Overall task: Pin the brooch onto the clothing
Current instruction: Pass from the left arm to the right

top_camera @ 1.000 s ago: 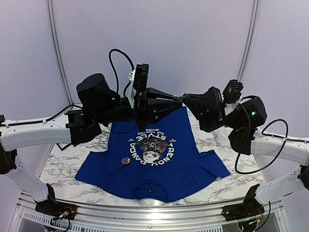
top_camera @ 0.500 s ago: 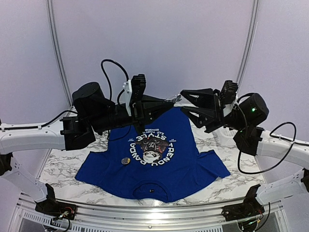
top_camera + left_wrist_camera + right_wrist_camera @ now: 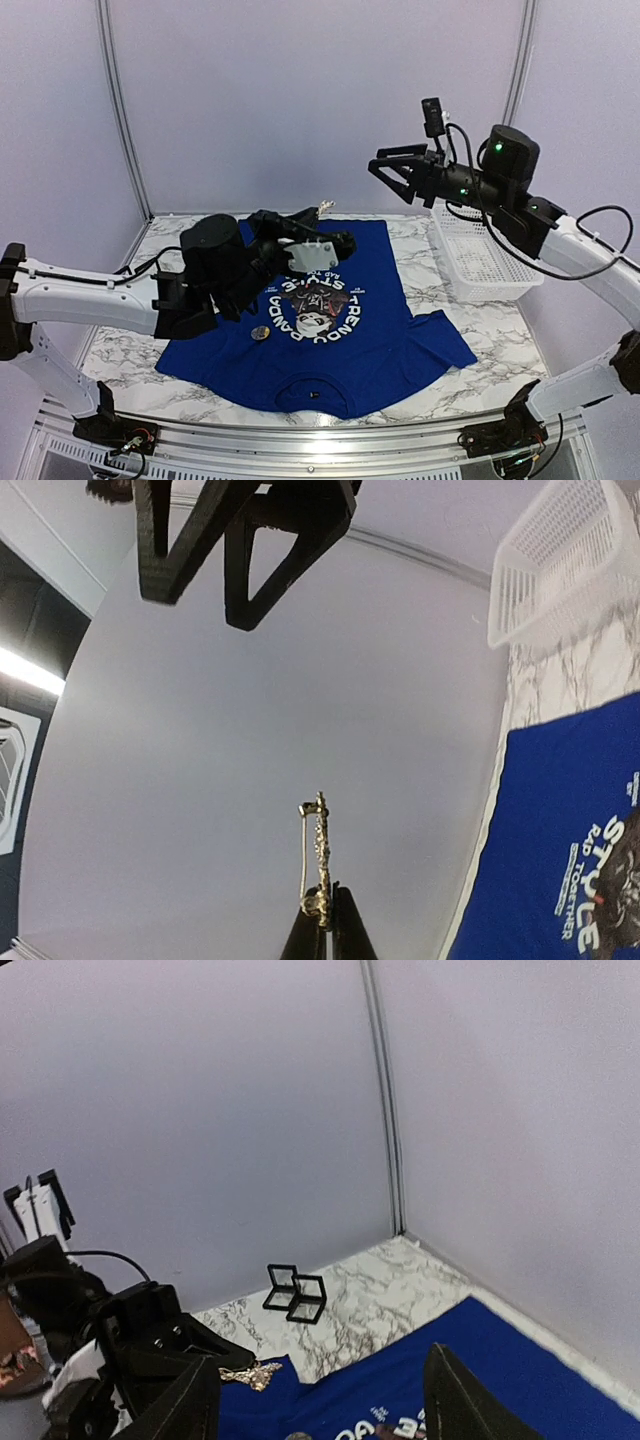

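The blue T-shirt (image 3: 340, 350) lies flat on the marble table (image 3: 500, 350), with its collar toward the bases of the arms and its hem toward the back wall. The round panda print with white letters faces up in the middle of it. The left arm reaches high over the shirt, and the left gripper (image 3: 318, 213) is closed tight on the lower end of the brooch (image 3: 322, 208). In the left wrist view the brooch (image 3: 318, 865) is a thin golden piece. It stands up from the pinched fingertips (image 3: 340, 935) with only the pale wall behind it, so it is in the air and not touching the cloth. It is high above the shirt. The right gripper (image 3: 376, 160) is raised high above the far right part of the table, well apart from the brooch. Its two fingers (image 3: 190, 1405) are spread apart with nothing between them. A white plastic basket (image 3: 485, 262) stands on the table just to the right of the shirt. A small round badge (image 3: 260, 333) lies on the shirt beside the print, on the left side. Two small black frames (image 3: 296, 1293) rest on the marble near the left wall.
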